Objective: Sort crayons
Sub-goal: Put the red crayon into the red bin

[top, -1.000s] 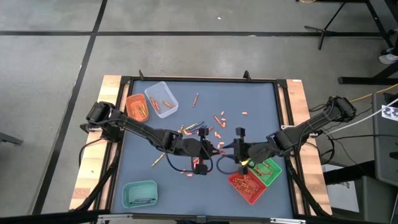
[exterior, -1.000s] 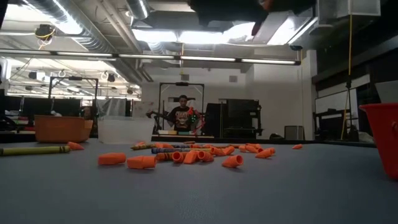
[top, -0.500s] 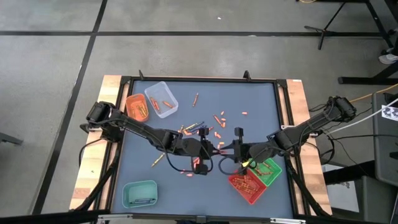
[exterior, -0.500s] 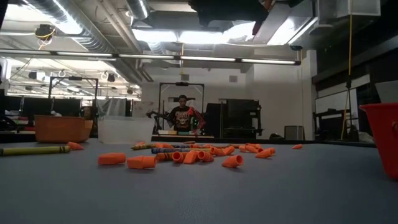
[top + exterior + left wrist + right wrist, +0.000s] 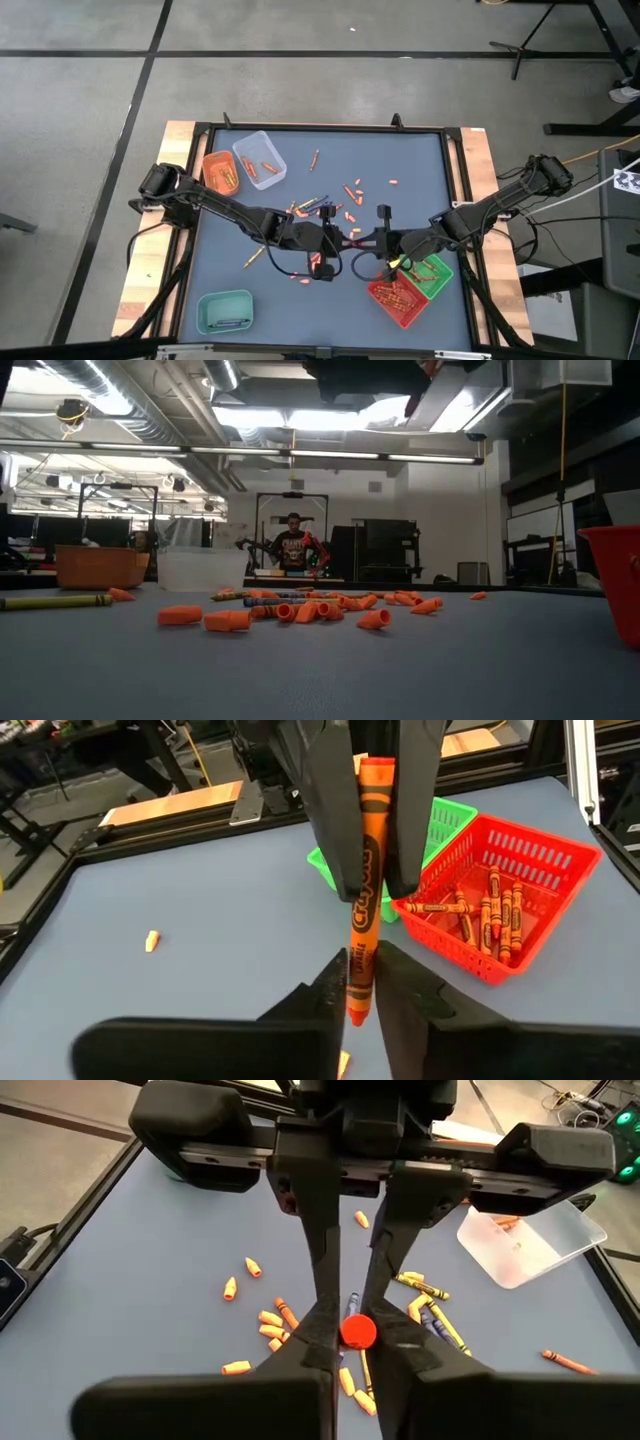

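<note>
Both tools meet over the middle of the blue-grey matte tabletop (image 5: 410, 180), tip to tip, sharing one orange crayon (image 5: 364, 885): a slim paper-wrapped stick with black print along its label. In the left wrist view the left tool (image 5: 365, 982) pinches the crayon's near end between its two dark, tapered fingers (image 5: 330, 982), while the right tool (image 5: 371, 892) clamps the far half between its own flat black fingers. In the right wrist view the same crayon shows end-on as a round orange disc (image 5: 358, 1331), squeezed between the right tool's (image 5: 352, 1336) fingers, with the left tool's (image 5: 348, 1295) fingers closed on it from beyond. Just beside the held crayon, toward the right arm, sits a red plastic basket (image 5: 559, 891) with slotted walls, holding a heap of orange wrapped crayons (image 5: 490, 914); a green slotted basket (image 5: 448, 818) touches its far side. On the crayon's other side, short orange stubs and a few longer blue and yellow sticks lie scattered (image 5: 275, 1325) across the tabletop. Well apart from the crayon, near the left arm's base, stand a clear smooth-walled tray (image 5: 260, 159) and an orange tray (image 5: 221, 172) side by side, and a teal tray (image 5: 226, 311) sits at the front corner on that same side.
</note>
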Available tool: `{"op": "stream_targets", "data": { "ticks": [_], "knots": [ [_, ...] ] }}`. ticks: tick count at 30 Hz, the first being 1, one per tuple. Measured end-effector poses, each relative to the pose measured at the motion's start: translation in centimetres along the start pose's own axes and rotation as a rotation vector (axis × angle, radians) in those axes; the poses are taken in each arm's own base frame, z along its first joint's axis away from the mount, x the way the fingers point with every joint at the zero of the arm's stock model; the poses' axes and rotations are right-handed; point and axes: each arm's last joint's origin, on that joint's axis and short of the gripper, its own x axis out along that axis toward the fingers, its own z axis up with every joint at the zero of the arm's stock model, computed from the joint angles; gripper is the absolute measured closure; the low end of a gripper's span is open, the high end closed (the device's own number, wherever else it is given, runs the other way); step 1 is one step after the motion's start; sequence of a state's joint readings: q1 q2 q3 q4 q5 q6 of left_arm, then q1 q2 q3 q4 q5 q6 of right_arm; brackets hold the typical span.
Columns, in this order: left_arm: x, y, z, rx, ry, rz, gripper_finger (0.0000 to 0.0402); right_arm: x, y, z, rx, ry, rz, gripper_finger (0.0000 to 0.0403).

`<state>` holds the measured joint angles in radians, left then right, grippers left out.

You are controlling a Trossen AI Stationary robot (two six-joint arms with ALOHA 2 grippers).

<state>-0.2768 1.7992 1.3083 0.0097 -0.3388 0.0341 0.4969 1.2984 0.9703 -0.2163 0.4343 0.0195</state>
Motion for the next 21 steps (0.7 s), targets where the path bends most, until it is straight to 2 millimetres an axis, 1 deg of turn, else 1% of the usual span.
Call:
{"op": "stream_targets", "data": {
  "ticks": [3, 6, 10, 13, 17, 21],
  "knots": [
    [0.0, 0.0, 0.0, -0.001, 0.0, 0.001, 0.0335, 0.0, 0.0, 0.0, -0.002, 0.004, 0.0, 0.039],
    [0.0, 0.0, -0.1, 0.004, 0.014, 0.0, 0.0306, 0.0, 0.0, -0.2, -0.007, 0.023, 0.0, 0.039],
    [-0.1, 0.0, -0.5, 0.016, 0.06, -0.008, 0.0278, 0.0, 0.1, -0.6, 0.026, 0.064, 0.022, 0.0378],
    [-0.1, -0.1, -1.0, 0.026, 0.102, -0.021, 0.0267, -0.1, 0.2, -1.3, 0.064, 0.132, 0.085, 0.0382],
    [-0.2, -0.1, -1.4, -0.008, 0.143, -0.02, 0.0262, -0.3, 0.5, -2.3, 0.172, 0.259, 0.204, 0.0388],
    [-0.2, -0.1, -1.4, -0.006, 0.149, -0.021, 0.0262, -0.7, 0.8, -3.1, 0.299, 0.389, 0.31, 0.0375]
  ]
}}
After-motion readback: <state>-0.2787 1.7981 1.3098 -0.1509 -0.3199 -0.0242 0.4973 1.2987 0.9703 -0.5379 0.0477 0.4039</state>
